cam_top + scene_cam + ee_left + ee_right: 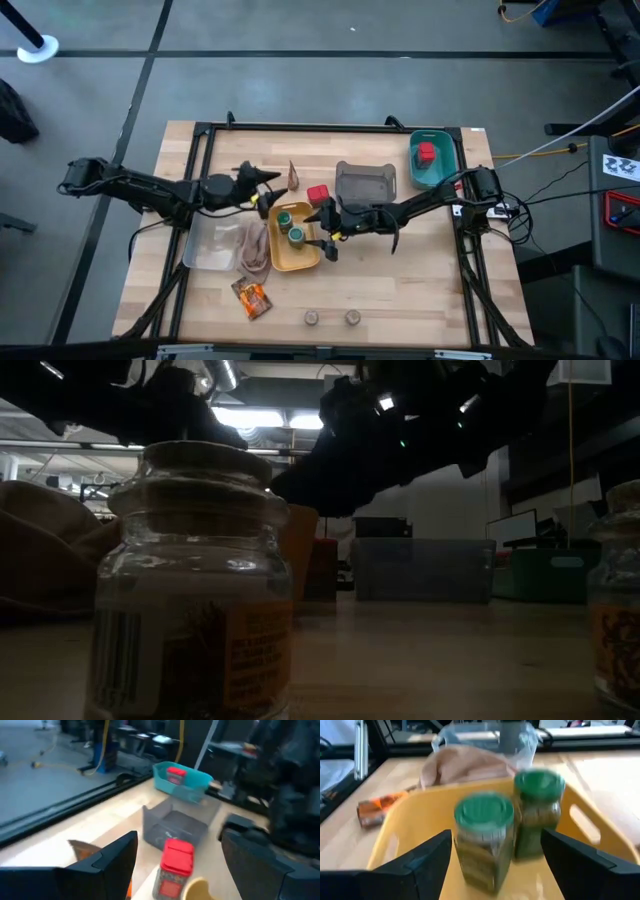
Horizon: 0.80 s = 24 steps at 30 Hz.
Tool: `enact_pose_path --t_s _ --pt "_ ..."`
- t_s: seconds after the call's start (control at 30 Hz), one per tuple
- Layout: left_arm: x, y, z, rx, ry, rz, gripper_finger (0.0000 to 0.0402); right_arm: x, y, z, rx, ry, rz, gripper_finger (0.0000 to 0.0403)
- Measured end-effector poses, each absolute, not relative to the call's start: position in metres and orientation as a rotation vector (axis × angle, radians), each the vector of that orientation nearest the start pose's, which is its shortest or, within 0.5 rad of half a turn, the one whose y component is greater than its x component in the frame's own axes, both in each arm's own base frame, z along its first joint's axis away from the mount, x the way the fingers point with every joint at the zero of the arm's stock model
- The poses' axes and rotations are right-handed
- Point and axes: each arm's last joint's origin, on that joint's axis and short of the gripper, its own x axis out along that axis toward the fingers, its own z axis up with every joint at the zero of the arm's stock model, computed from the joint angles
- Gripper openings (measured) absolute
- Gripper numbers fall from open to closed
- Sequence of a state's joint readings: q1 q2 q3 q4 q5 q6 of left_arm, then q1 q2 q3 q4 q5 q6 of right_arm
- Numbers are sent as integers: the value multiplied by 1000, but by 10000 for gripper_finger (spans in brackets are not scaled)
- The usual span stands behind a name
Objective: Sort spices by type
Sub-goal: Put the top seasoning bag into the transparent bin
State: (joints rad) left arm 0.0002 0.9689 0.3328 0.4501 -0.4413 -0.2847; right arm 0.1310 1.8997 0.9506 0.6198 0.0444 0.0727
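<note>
1. Robotics lab or workshop, not a home.
2. Wooden bench (400, 290) sits inside a black metal frame (330, 127) on a bare grey concrete floor (300, 90) with dark seam lines.
3. Two dark robot arms are mounted at the bench's left and right edges.
4. Loose cables on the floor: a yellow cable (540, 152) past the bench's right edge, an orange one at the far right corner of the room.
5. Low view shows an open ceiling with strip lights (270, 418), storage bins (420, 570) and a monitor-like screen (510, 525) behind the bench.
6. Equipment rack with printed marker tags (622, 165) stands right of the bench.
</note>
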Motion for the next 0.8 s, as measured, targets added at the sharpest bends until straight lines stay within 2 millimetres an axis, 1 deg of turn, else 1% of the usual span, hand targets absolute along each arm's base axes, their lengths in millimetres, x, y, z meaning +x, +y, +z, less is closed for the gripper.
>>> enact_pose_path --t_s 0.1,0.27,0.47,0.63,0.8 --pt "198 20 202 -314 112 513 274 391 50 167 46 300 75 303" --pt "206 28 188 -378 163 579 274 400 51 180 48 270 76 303" --pt "226 41 186 -445 177 649 274 408 52 189 34 360 74 303" --pt "242 54 184 -473 207 706 274 413 53 197 -18 457 80 303" --pt "245 61 177 -524 278 768 274 416 54 203 -31 535 81 303"
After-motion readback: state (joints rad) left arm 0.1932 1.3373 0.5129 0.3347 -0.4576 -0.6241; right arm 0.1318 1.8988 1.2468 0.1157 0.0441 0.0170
